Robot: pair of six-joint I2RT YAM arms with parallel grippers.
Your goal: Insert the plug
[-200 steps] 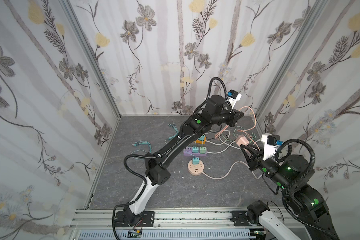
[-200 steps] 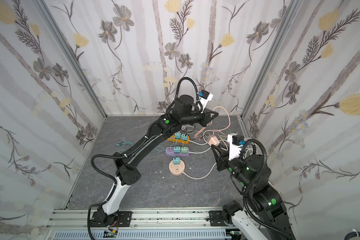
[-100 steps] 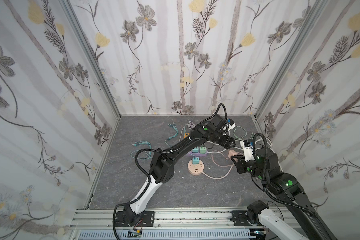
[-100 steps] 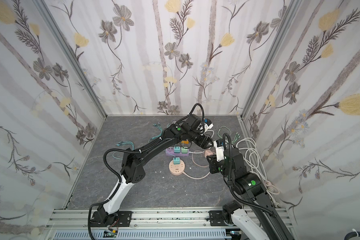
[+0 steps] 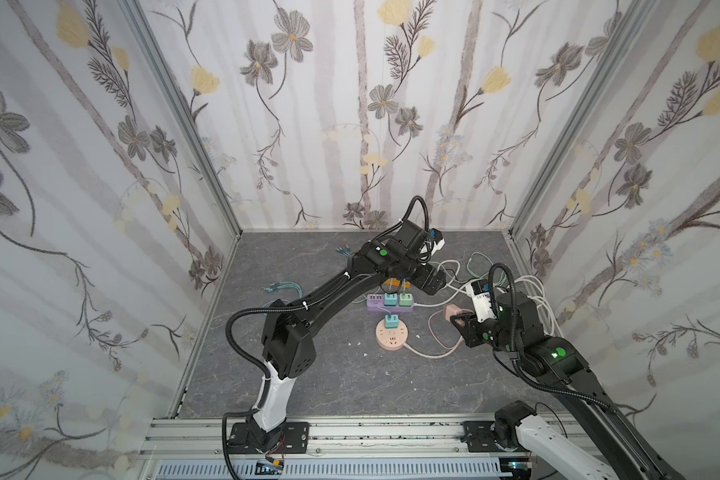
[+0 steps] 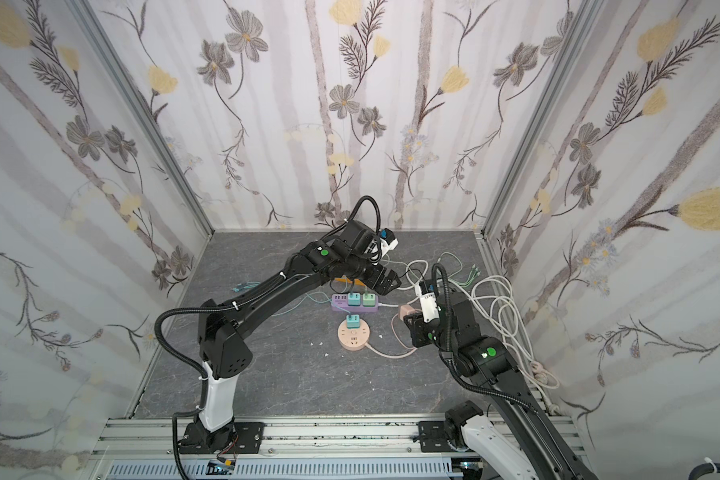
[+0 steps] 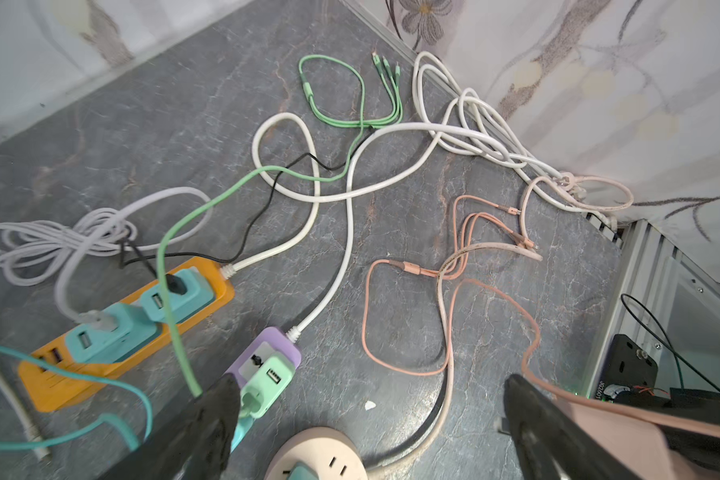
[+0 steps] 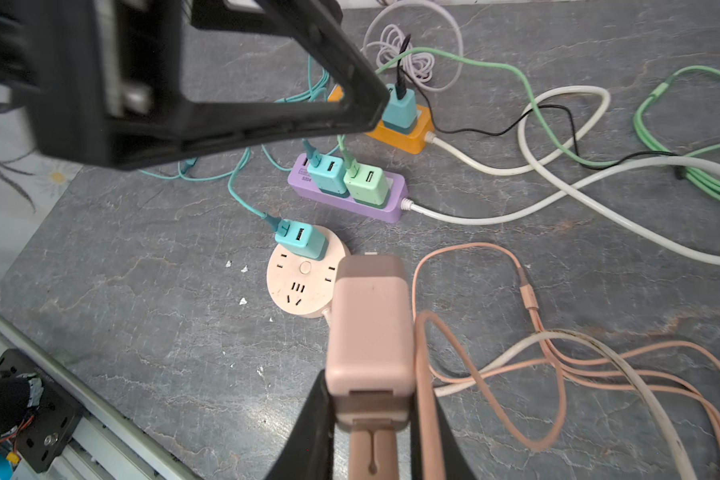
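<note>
A grey, marble-veined tabletop (image 5: 308,374) lay between walls (image 5: 350,104) papered with pale flowers, an aluminium rail (image 5: 350,432) along its front edge; white, green and pink cables sprawled over its far right part. The plug (image 8: 371,324) was a boxy, round-cornered block of dull pink, a pink cable (image 8: 422,361) looping away beside it; the right jaws were clamped on its sides, holding it high above the table, well away from the round pink socket (image 8: 304,286), to that socket's right in both top views, not yet inserted; a teal charger (image 8: 300,239) sat in the socket's far side. The left jaws stood wide apart with nothing between them, near the cord end of the purple strip (image 7: 289,353). A second earlier the left jaws had been shut and both arms raised high; both had since come down towards the tabletop.
</note>
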